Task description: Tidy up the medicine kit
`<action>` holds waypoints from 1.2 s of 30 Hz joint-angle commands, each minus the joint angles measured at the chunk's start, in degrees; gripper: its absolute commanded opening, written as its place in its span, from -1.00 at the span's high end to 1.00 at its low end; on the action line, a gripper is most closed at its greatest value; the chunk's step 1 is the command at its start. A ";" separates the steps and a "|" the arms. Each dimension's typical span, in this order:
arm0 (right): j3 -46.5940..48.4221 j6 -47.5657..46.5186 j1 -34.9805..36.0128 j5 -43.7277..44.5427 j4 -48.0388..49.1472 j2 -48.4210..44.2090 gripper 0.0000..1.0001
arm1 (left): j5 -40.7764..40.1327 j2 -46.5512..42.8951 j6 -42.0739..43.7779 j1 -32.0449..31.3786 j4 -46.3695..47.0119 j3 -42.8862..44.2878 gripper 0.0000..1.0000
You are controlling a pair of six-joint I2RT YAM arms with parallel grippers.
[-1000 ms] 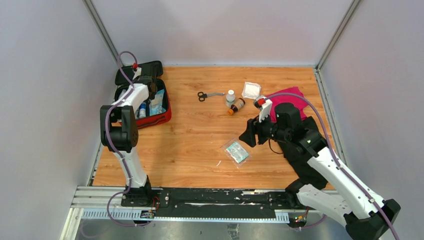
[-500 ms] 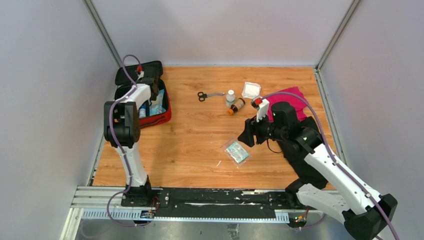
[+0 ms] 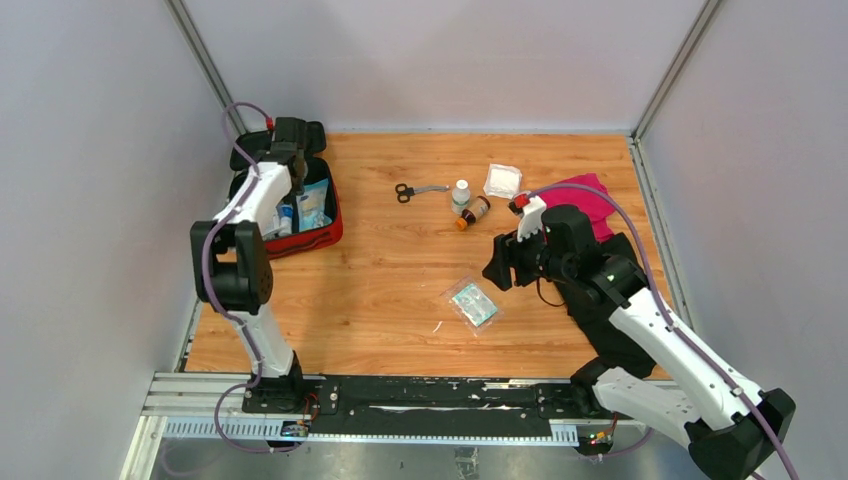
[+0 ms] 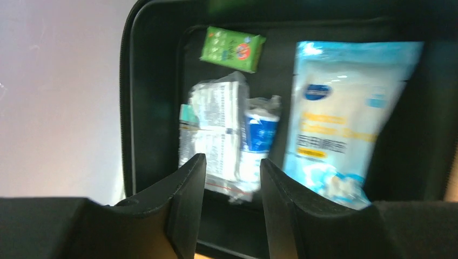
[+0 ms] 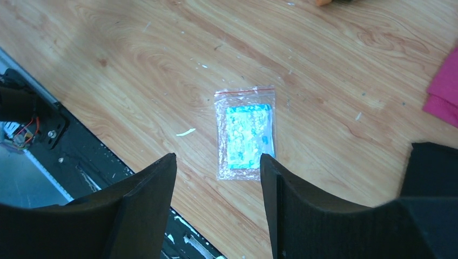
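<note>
The left gripper (image 4: 231,167) has its jaws moderately apart with nothing between them. It hangs over the open medicine kit (image 3: 312,238), which lies at the far left corner of the table (image 3: 380,290). Inside the kit I see a green packet (image 4: 232,48), white sachets (image 4: 213,124), a small tube (image 4: 259,140) and a pale blue pouch (image 4: 335,118).

The right gripper (image 5: 217,162) is also wide and empty, above a clear zip bag (image 5: 246,132) near the middle of the near edge. I judge that the step in hand is to fetch this bag. The next move calls for a descent and a low pinch, because the bag is flat. Scissors (image 3: 415,190), two bottles (image 3: 461,193) and a gauze pad (image 3: 502,180) wait near the far edge.
</note>
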 commanded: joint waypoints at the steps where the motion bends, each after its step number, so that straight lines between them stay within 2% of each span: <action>1: 0.75 3.36 0.65 8.51 -4.85 1.23 -0.28 | 15.27 -10.53 -6.35 0.14 0.39 -1.64 0.03; 8: 0.39 6.48 0.65 10.36 -7.16 6.48 -0.39 | 32.05 -27.64 -11.21 0.14 6.87 -13.79 -0.09; 13: 0.84 3.24 0.56 7.51 -7.24 13.52 -0.46 | 48.44 -38.79 -17.67 -0.13 13.02 -25.94 -0.11; 15: 1.53 1.55 0.41 6.05 -7.20 17.33 -0.47 | 51.86 -42.84 -20.64 -1.26 15.47 -31.18 -0.11; 20: 4.57 0.38 -2.15 4.96 -7.16 24.91 -0.45 | 50.49 -50.88 -23.90 -7.86 16.00 -40.58 -0.11; 26: 6.23 5.34 -6.72 9.67 -3.39 27.16 -0.45 | 53.33 -55.90 -26.05 -8.91 15.65 -47.44 -0.11; 30: 7.57 11.80 -10.91 12.00 0.05 28.07 -0.45 | 53.33 -57.64 -23.66 -8.91 12.07 -47.39 -0.11; 36: 11.73 23.34 -16.17 13.21 4.18 32.13 -0.46 | 51.59 -57.52 -16.49 -8.91 4.63 -41.91 -0.15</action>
